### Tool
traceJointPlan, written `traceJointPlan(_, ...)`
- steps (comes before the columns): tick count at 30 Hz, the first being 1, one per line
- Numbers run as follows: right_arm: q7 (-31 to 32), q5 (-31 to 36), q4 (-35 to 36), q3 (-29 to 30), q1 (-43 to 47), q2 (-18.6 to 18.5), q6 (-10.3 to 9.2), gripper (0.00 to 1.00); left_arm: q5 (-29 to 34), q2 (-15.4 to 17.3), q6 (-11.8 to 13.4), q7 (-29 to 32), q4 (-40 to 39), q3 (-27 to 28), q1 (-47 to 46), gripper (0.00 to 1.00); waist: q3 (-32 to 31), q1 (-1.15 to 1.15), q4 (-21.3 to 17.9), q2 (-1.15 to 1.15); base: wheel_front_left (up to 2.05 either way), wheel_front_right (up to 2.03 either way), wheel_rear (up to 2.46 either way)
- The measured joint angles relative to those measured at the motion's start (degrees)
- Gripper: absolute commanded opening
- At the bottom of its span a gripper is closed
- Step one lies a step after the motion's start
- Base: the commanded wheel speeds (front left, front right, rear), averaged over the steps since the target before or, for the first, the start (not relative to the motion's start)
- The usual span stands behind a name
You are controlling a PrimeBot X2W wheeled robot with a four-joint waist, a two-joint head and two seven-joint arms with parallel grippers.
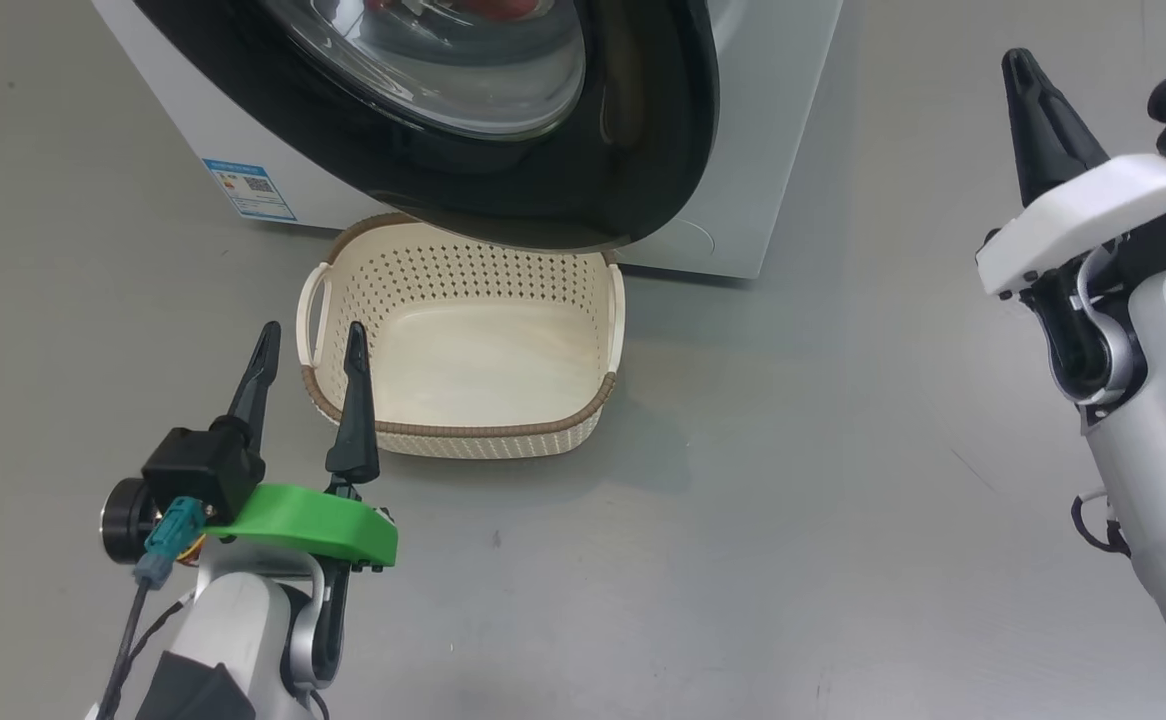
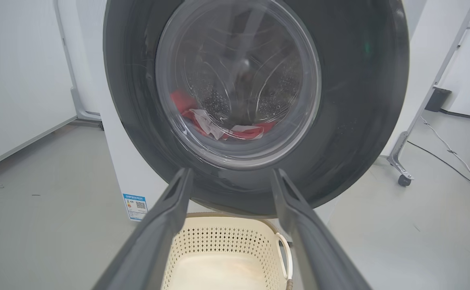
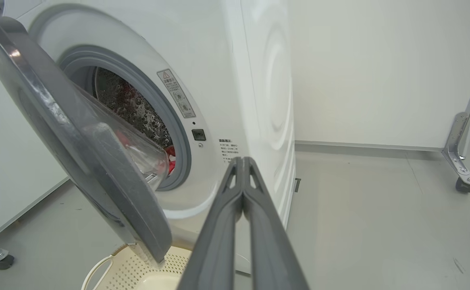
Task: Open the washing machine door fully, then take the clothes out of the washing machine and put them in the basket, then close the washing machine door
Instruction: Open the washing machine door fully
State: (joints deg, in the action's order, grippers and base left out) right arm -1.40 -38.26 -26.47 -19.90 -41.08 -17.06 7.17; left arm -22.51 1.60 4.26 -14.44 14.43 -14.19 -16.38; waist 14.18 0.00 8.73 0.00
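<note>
The white washing machine [image 1: 753, 150] stands at the top of the head view. The washing machine door [image 1: 643, 130], black-rimmed with a glass bowl, hangs partly open over the basket's far edge. Seen edge-on in the right wrist view, the door [image 3: 110, 181] leaves a gap to the grey gasket. Red and white clothes [image 2: 186, 106] lie in the drum, seen through the glass. The cream basket [image 1: 463, 432] sits on the floor, with nothing in it. My left gripper [image 1: 311, 335] is open at the basket's near left corner, holding nothing. My right gripper [image 1: 1018, 65] is shut and empty, raised to the right of the machine.
A blue label [image 1: 248, 188] marks the machine's lower front. A wheeled metal frame leg [image 2: 400, 171] and a floor cable [image 2: 452, 155] lie to the machine's right. White wall panels stand on both sides. Grey floor [image 1: 793, 520] spreads around the basket.
</note>
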Motion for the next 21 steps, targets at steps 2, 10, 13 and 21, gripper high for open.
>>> traceJointPlan(2,-2.4,0.18,0.35,0.59,1.81,-0.01,0.0,0.0,0.03,-0.01,-0.01,0.0,-0.03,0.1,0.04,1.0,-0.23,0.0,-0.27,0.0,0.0,0.0,0.0)
traceJointPlan(10,-8.98,2.94,0.57,0.03,9.58,1.08,-1.37,1.0,0.46,0.0,-0.09,0.0,-0.13,1.47,1.3,1.0,-0.87,0.0,-1.14,0.0,0.0,0.0,0.0)
traceJointPlan(13,-11.5,4.17,1.0,-0.65,11.51,1.49,-2.21,1.0,0.46,0.01,-0.11,0.0,-0.13,1.96,1.61,1.0,-1.06,0.0,-1.43,0.0,0.0,0.0,0.0)
traceJointPlan(21,-12.61,4.7,3.52,0.4,15.51,3.77,-4.41,1.0,0.53,0.01,-0.55,0.0,-0.2,3.02,2.74,1.0,-1.44,0.0,-2.35,0.0,0.0,0.0,0.0)
